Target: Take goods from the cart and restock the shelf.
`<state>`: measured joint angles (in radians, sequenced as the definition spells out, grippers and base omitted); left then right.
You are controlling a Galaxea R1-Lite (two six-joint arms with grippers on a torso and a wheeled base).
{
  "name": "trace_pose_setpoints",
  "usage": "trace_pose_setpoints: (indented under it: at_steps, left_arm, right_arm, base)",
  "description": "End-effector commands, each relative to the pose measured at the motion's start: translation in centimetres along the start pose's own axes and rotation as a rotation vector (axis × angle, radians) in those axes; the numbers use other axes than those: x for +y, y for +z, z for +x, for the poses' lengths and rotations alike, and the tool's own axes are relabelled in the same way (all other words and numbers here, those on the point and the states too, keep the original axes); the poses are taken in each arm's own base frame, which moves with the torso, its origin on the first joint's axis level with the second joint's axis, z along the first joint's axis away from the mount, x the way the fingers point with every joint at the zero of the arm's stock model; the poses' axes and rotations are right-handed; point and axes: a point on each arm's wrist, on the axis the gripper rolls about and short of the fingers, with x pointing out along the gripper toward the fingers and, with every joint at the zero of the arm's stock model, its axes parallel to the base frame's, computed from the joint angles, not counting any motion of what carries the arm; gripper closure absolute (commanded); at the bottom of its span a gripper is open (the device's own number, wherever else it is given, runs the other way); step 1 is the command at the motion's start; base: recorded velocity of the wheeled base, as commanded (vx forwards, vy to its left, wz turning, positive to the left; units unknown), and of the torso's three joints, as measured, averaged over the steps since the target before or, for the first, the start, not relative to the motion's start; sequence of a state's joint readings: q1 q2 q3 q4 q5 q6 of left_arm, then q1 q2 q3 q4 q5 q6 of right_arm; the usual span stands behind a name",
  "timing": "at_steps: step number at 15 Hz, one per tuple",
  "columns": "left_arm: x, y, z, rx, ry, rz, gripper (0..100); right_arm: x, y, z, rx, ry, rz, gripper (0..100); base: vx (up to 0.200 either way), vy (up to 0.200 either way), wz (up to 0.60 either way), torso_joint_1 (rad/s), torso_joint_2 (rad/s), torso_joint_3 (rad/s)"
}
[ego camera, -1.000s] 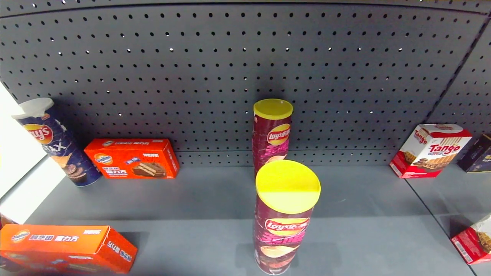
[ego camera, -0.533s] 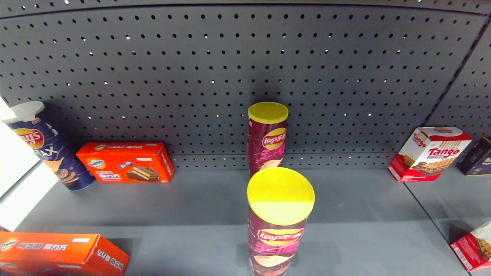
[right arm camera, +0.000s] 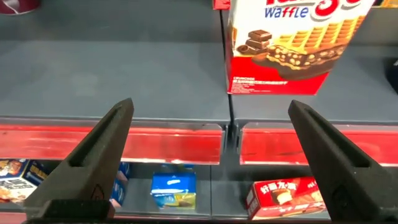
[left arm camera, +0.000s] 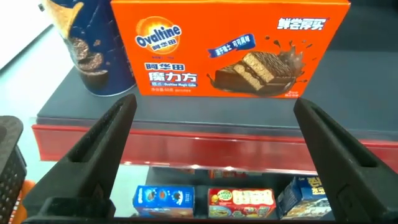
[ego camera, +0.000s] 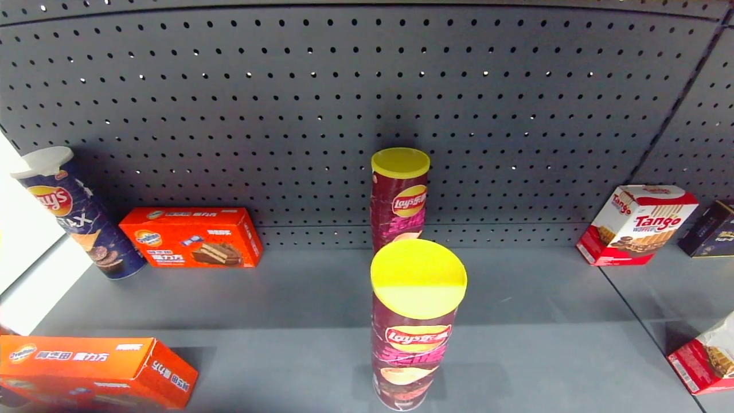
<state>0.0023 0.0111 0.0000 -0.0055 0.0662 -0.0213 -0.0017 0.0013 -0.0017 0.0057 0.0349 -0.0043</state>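
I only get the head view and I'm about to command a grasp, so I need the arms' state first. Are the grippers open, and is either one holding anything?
Observer: The left gripper is open, jaws wide apart, empty.
Operator: What is it facing?
Observer: The orange box, which stands beside the blue can on the shelf.
Operator: And the right?
Observer: The right gripper is open too and empty, facing the wafer box.
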Motion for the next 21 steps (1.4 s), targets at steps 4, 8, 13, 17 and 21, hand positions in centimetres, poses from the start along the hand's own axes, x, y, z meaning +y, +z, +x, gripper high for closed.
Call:
trace_pose_setpoints:
  at_steps: [4, 8, 13, 17, 21]
  left_arm:
    - [0.0, 0.01, 0.0, -0.001, 0.002, -0.003, 0]
    - [0.0, 0.01, 0.0, -0.001, 0.002, -0.003, 0]
    - [0.0, 0.01, 0.0, -0.001, 0.0, 0.0, 0]
    - [0.0, 0.01, 0.0, -0.001, 0.0, -0.003, 0]
    - [0.0, 0.01, 0.0, -0.001, 0.002, -0.003, 0]
  right_arm:
    - [0.0, 0.0, 0.01, 0.002, 0.001, 0.0, 0]
    - [0.0, 0.0, 0.01, 0.002, 0.001, 0.0, 0]
    - [0.0, 0.0, 0.01, 0.002, 0.001, 0.0, 0]
    - [0.0, 0.0, 0.01, 0.002, 0.001, -0.002, 0]
    - [0.0, 0.01, 0.01, 0.001, 0.002, -0.003, 0]
  base:
    - [-0.1, 0.0, 0.0, 0.0, 0.0, 0.0]
    - [0.0, 0.0, 0.0, 0.0, 0.0, 0.0]
    - [-0.04, 0.0, 0.0, 0.0, 0.0, 0.0]
    - [-0.05, 0.0, 0.0, 0.001, 0.0, 0.001]
    - [0.0, 0.0, 0.0, 0.0, 0.0, 0.0]
